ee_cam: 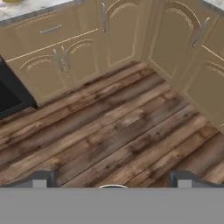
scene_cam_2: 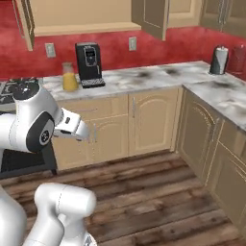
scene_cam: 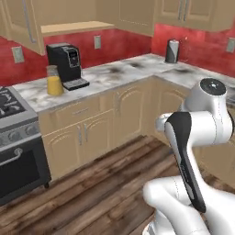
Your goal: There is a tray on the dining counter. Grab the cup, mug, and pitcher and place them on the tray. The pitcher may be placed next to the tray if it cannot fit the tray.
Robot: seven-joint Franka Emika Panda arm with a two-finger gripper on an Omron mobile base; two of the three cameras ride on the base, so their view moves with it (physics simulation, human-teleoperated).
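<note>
The gripper (ee_cam: 113, 179), fingers spread wide and holding nothing, points down at the wooden floor (ee_cam: 109, 131) before tan cabinets (ee_cam: 70, 52). The pitcher (scene_cam: 54, 81) of orange liquid stands just left of the black coffee machine (scene_cam: 67, 64) on the marble worktop (scene_cam: 119, 71).

The gripper (ee_cam: 112, 179) hangs over bare wood-plank floor (ee_cam: 109, 131), its two dark fingertips (ee_cam: 37, 178) set wide apart with nothing between them. Brown boards run slantwise across the floor. On the far side stands a row of tan cabinet doors (ee_cam: 74, 48) with arched panels and slim metal handles (ee_cam: 104, 17), turning a corner to more doors on the right (ee_cam: 197, 57). At far left, a black oven front (ee_cam: 11, 94). A sliver of marble worktop (ee_cam: 30, 5) tops the cabinets.
</note>
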